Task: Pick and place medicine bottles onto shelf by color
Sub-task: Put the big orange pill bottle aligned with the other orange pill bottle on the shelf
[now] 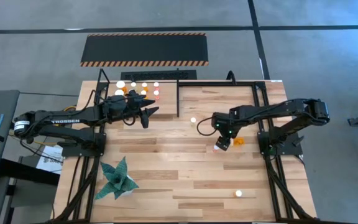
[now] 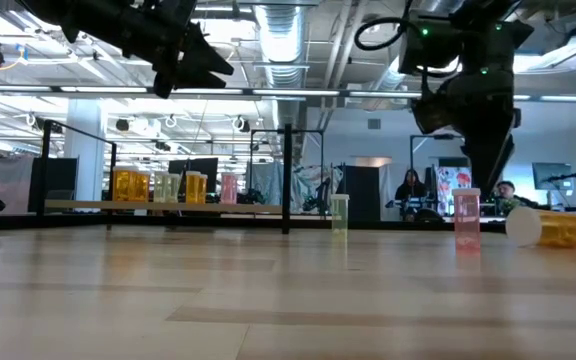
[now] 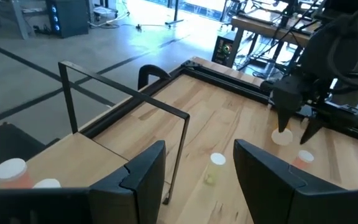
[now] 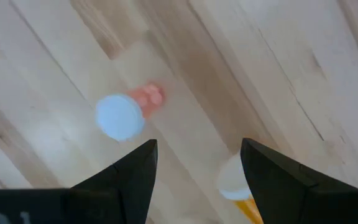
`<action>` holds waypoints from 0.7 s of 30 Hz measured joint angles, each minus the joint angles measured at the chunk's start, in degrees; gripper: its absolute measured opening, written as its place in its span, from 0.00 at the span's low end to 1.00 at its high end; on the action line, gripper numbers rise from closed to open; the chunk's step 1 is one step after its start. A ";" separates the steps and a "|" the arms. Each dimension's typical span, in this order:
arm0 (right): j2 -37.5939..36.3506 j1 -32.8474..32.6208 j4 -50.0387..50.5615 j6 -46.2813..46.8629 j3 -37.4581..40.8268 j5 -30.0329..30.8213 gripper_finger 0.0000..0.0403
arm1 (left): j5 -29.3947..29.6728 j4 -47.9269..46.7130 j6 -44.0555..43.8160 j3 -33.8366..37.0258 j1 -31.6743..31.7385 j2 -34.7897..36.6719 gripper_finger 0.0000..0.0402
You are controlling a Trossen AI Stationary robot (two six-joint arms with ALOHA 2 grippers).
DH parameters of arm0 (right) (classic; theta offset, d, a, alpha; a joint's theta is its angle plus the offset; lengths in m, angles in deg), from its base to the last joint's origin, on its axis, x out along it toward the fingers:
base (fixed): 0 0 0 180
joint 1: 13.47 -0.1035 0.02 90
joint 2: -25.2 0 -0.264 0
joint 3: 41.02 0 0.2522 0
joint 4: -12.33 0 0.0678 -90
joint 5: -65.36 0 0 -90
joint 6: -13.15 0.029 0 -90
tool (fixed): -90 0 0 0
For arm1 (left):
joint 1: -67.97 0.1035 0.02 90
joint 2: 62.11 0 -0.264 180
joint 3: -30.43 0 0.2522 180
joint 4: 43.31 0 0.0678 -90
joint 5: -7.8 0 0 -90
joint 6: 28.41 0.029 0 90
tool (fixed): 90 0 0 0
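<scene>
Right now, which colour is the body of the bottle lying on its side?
Orange, with a white cap. The lying bottle shows best in the low view.

- High view: table (image 1: 185, 180) seen straight down, both arms included.
- Low view: set at tabletop level, facing across the table (image 2: 268, 300) into the room.
- Left wrist view: aimed obliquely over the table (image 3: 229, 124); right arm seen beyond.
- Right wrist view: held close above the table (image 4: 260, 62), facing down.
- Pink bottle (image 4: 148, 96) shared by all views.
</scene>
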State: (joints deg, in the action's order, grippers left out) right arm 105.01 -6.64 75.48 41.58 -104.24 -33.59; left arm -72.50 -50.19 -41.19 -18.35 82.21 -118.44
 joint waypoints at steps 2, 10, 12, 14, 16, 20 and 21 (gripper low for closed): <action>0.00 -0.04 -0.51 -0.11 0.00 0.00 0.63 | 0.00 -0.42 -0.02 0.00 0.00 0.00 0.44; 0.16 0.04 -2.10 -2.51 0.00 -2.55 0.63 | 0.15 -0.99 -0.28 0.00 0.02 0.00 0.44; 0.16 0.32 -2.27 -2.42 0.00 -1.66 0.63 | 0.31 -0.97 -0.33 0.00 0.02 0.00 0.44; 0.17 0.44 -1.59 -1.66 0.00 -1.11 0.63 | 0.77 -0.99 -0.34 0.00 0.00 0.00 0.44; 0.16 0.41 -0.46 -2.17 0.00 -1.40 0.64 | 1.58 -0.99 -0.35 0.00 0.02 0.00 0.44; 0.17 0.28 3.66 -6.31 0.00 -4.04 0.68 | 1.70 -0.99 -0.55 0.00 0.01 0.01 0.44; 0.16 0.28 4.36 -7.50 0.00 -4.27 0.70 | 1.68 -0.99 -0.55 0.00 0.00 0.00 0.44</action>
State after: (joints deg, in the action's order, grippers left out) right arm 105.17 -6.35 79.84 34.08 -104.24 -37.86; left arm -70.82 -51.18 -41.74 -18.35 82.21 -118.44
